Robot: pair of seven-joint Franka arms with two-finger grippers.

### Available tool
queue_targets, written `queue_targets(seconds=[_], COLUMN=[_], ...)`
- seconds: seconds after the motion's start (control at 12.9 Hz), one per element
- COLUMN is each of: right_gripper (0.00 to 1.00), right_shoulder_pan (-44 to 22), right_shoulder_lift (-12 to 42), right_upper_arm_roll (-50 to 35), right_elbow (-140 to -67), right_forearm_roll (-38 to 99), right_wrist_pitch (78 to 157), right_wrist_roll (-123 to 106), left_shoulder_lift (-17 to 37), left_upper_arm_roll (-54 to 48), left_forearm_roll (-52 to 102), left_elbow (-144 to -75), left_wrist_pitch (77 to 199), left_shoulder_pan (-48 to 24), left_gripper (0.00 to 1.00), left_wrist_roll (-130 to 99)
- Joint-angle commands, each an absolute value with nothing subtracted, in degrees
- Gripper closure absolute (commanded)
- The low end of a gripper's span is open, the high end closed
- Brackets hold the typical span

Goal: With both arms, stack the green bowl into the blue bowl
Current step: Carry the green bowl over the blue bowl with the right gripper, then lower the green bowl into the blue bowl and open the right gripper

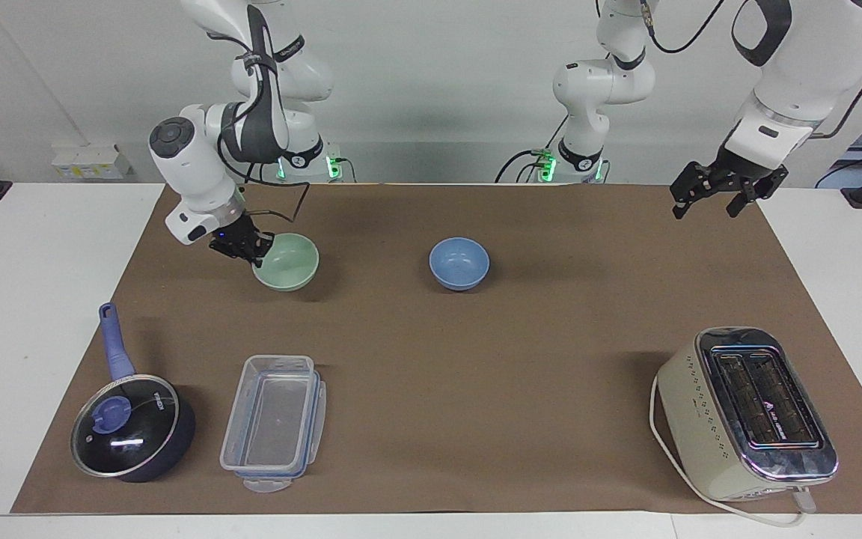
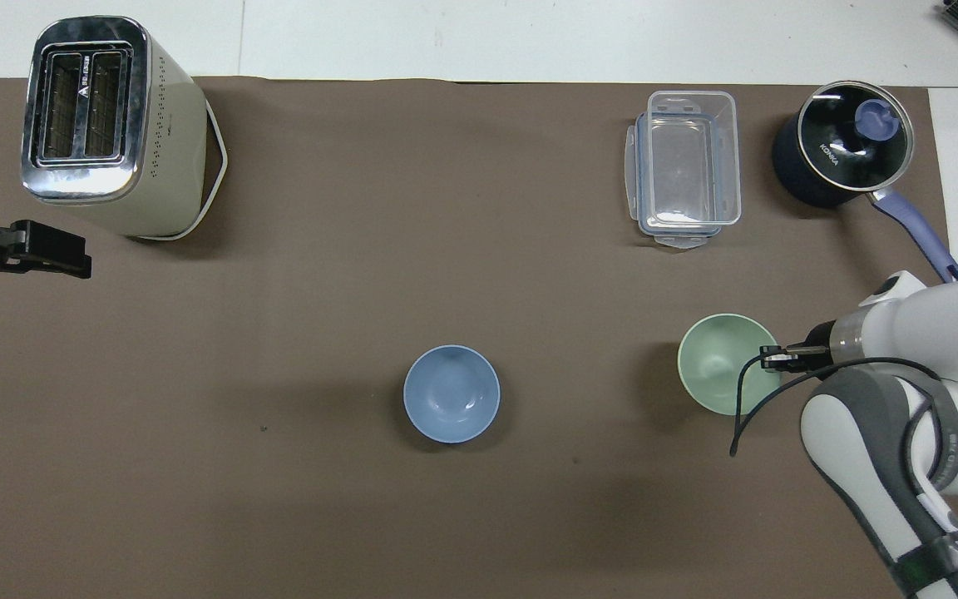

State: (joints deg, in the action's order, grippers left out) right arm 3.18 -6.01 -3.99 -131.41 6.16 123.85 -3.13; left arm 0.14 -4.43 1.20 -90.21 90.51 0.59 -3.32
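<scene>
I read the right gripper (image 1: pixel 248 251) clamped on the rim of the green bowl (image 1: pixel 289 262), at the rim's edge toward the right arm's end of the table; jaws narrow, pinching the wall. In the facing view the bowl hangs clear of the brown mat (image 1: pixel 431 352), its shadow lying apart beneath it, rim roughly level. In the overhead view the bowl (image 2: pixel 724 363) sits at about 3 o'clock from the blue bowl (image 2: pixel 451 393), with the gripper (image 2: pixel 781 358) at the green bowl's own 3 o'clock edge.

The blue bowl (image 1: pixel 459 263) rests upright on the mat, near the middle of its width and in the half closer to the robots, well apart from the green one.

I see the left gripper (image 1: pixel 709 201) hanging in the air over the mat's corner at the left arm's end, jaws spread wide, holding nothing; that arm waits. In the overhead view it (image 2: pixel 63 254) shows at about 9 o'clock from the blue bowl.

Other items noted: toaster (image 1: pixel 749 415) farther from the robots at the left arm's end; clear container (image 1: pixel 274 421) and lidded saucepan (image 1: pixel 132 427) farther from the robots at the right arm's end, the two side by side but not touching, saucepan closer to the mat's edge.
</scene>
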Motion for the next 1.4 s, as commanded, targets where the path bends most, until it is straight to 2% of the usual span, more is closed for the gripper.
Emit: queue_targets(seconds=[0.0,0.31,0.54,0.85,1.32], right_gripper=[1.00,1.00,1.00,1.00,1.00], right_shoulder_pan=[-2.3,-18.7,-26.2,-30.9,-31.9], right_shoulder_lift=[-7.6,-5.1,-1.2,3.9,5.5], right_upper_arm_roll=[-4.2,-4.2,-4.2,-4.2,-4.2], right_elbow=[-130.0,-125.2,-124.0,-123.8,-123.9], right_forearm_roll=[10.6,10.4,10.4,9.8,9.8], right_wrist_pitch=[122.8,125.5,129.6,136.1,136.5], right_wrist_roll=[-2.7,17.0,26.2,31.5,32.5], left_shoulder_lift=[0.0,0.0,0.0,0.0,0.0], left_upper_arm_roll=[-4.9,-4.9,-4.9,-4.9,-4.9], left_forearm_roll=[0.1,0.1,0.1,0.1,0.1], left_elbow=[-90.1,-90.1,-90.1,-90.1,-90.1], left_wrist_pitch=[89.7,89.7,89.7,89.7,89.7], left_shoulder_pan=[1.3,1.3,1.3,1.3,1.3], left_gripper=[0.00,0.00,0.00,0.00,0.00], left_wrist_roll=[-2.6,-2.6,-2.6,-2.6,-2.6])
